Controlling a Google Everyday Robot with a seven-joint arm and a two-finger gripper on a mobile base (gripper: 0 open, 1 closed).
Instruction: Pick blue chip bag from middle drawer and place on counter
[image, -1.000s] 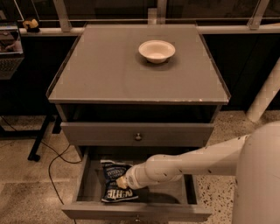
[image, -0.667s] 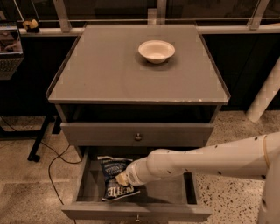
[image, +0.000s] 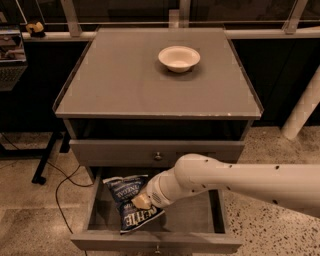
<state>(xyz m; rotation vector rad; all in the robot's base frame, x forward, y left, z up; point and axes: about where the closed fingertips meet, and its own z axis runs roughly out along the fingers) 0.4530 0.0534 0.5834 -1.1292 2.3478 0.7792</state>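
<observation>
Grasp step: I am holding the blue chip bag (image: 124, 190) up off the floor of the bottom drawer (image: 155, 240), gripper shut on it; next needs a secure lift to the counter (image: 125, 85).

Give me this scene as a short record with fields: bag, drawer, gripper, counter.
bag: crinkly navy-blue foil chip bag, held up off the drawer's floor, left of centre
drawer: wide grey wooden drawer, pulled open, lowest visible
gripper: the gripper is shut on the bag, holding it up
counter: flat matte grey cabinet top, holding a round white bowl

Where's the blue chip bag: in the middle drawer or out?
In: the blue chip bag is held up off the floor of the open bottom drawer, hand shut on it.
</observation>
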